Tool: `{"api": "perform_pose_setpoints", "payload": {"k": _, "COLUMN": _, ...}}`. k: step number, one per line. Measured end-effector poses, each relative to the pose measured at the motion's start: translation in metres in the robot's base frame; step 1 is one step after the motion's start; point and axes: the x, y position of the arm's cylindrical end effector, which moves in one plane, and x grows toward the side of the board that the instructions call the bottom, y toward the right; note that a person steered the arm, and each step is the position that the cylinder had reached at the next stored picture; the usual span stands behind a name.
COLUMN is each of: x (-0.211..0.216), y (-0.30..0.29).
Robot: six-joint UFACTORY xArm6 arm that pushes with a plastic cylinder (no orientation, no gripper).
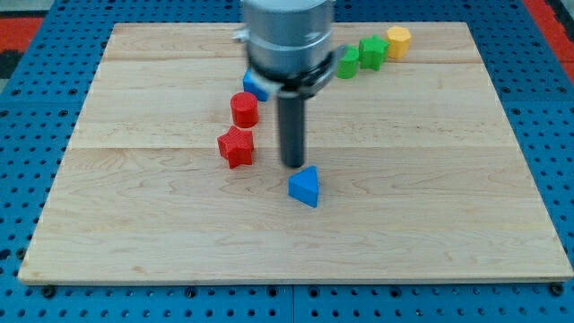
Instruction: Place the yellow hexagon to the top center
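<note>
The yellow hexagon (398, 41) sits near the board's top edge, right of centre, touching a green block (373, 50) on its left. A second green block (346, 63) lies further left, partly behind the arm. My tip (293, 165) stands near the board's middle, just above a blue triangular block (305, 187) and right of a red star (237, 146). The tip is far from the yellow hexagon, down and to its left.
A red cylinder (244, 109) stands above the red star. Another blue block (255, 85) is partly hidden behind the arm's body (287, 40). The wooden board (448, 179) lies on a blue pegboard surface (556, 135).
</note>
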Motion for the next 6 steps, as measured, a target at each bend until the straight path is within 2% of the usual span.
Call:
{"api": "perform_pose_setpoints", "payload": {"k": 1, "x": -0.076, "y": 0.109}}
{"api": "perform_pose_setpoints", "payload": {"k": 2, "x": -0.156, "y": 0.174}}
{"api": "perform_pose_setpoints", "payload": {"k": 3, "x": -0.190, "y": 0.182}}
{"api": "perform_pose_setpoints", "payload": {"k": 5, "x": -0.198, "y": 0.130}}
{"api": "perform_pose_setpoints", "payload": {"k": 6, "x": -0.212, "y": 0.167}}
